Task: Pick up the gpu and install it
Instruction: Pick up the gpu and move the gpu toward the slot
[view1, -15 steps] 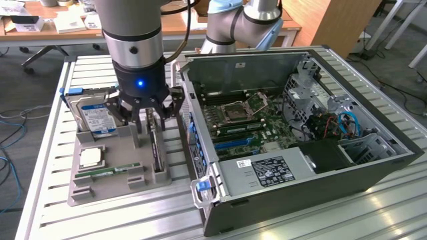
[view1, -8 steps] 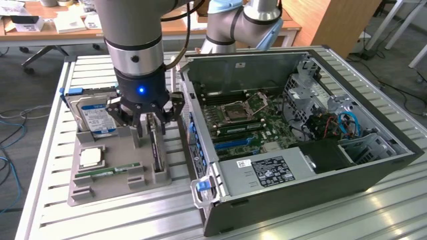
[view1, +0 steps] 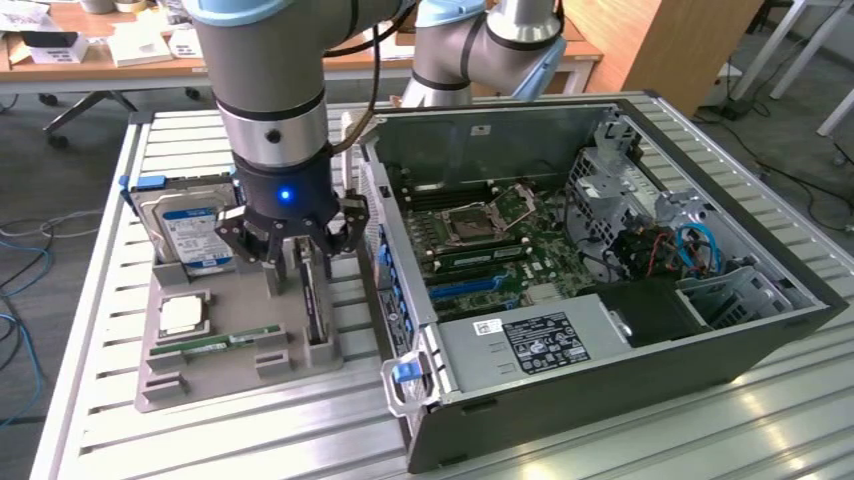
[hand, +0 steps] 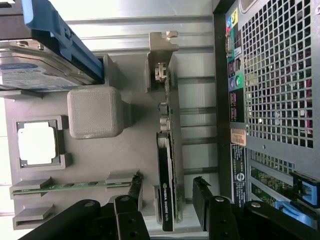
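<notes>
The gpu (view1: 312, 310) stands on edge in a slot of the grey holder tray (view1: 220, 375), just beside the open computer case (view1: 601, 260). It is a thin black card (hand: 166, 175) with a silver end bracket (hand: 161, 50). My gripper (view1: 300, 272) hangs right over the card with its jaws open. In the wrist view the gripper (hand: 167, 192) straddles the card, one black finger (hand: 134, 190) on each side. A gap shows between each finger and the card, so nothing is gripped.
On the same tray sit a silver hard drive (view1: 187, 225) with a blue-white label, a CPU (view1: 183, 315) and a green RAM stick (view1: 214, 343). The case's motherboard (view1: 487, 240) lies exposed. A slatted metal table (view1: 747, 420) carries everything.
</notes>
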